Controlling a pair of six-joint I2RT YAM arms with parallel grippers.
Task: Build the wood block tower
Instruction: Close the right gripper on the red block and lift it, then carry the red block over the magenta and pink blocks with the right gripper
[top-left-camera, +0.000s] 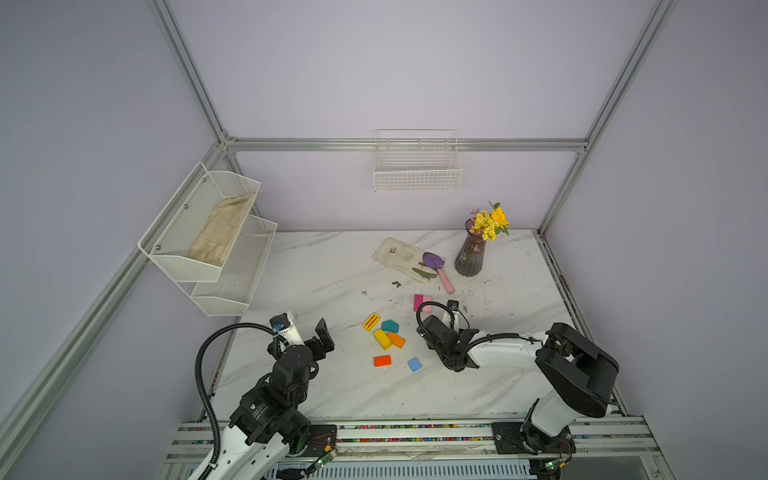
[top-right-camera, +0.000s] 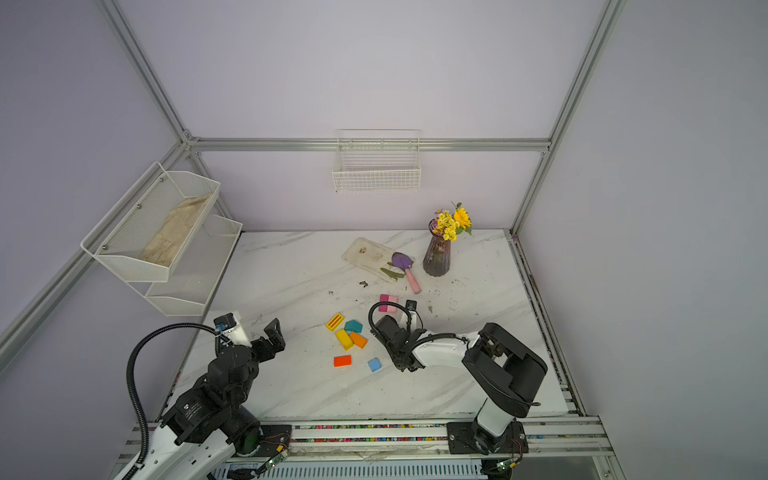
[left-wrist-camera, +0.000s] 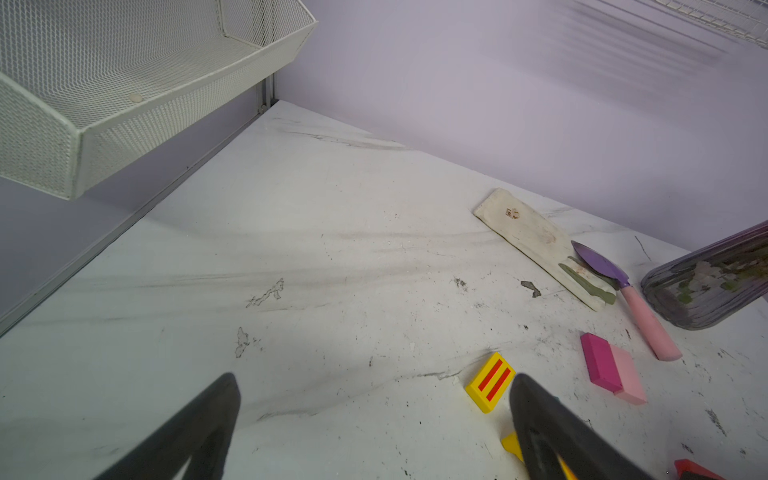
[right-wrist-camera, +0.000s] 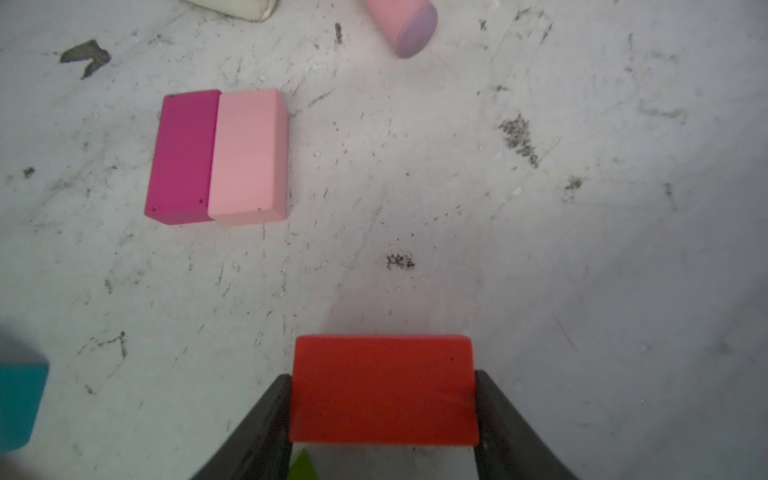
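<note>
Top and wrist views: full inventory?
magenta block, pink block: one each, touching, mid-table
striped yellow block, teal block, yellow block, orange block: one each, centre cluster
orange-red block, blue block: one each, front
red block: one, gripped
trowel: one, purple, pink handle, blade on white tray
vase: one, purple, yellow flowers, back right
wire basket: one, white, back wall
mesh shelf: one, white, left wall, holding cloth
left gripper: open
right gripper: shut on red block

White-shelled arms (top-left-camera: 498, 353) with black joints, ribbed black cables (top-left-camera: 198, 370).

No legible text, white print on the left arm's black joint (top-left-camera: 259, 409), too small to read
</note>
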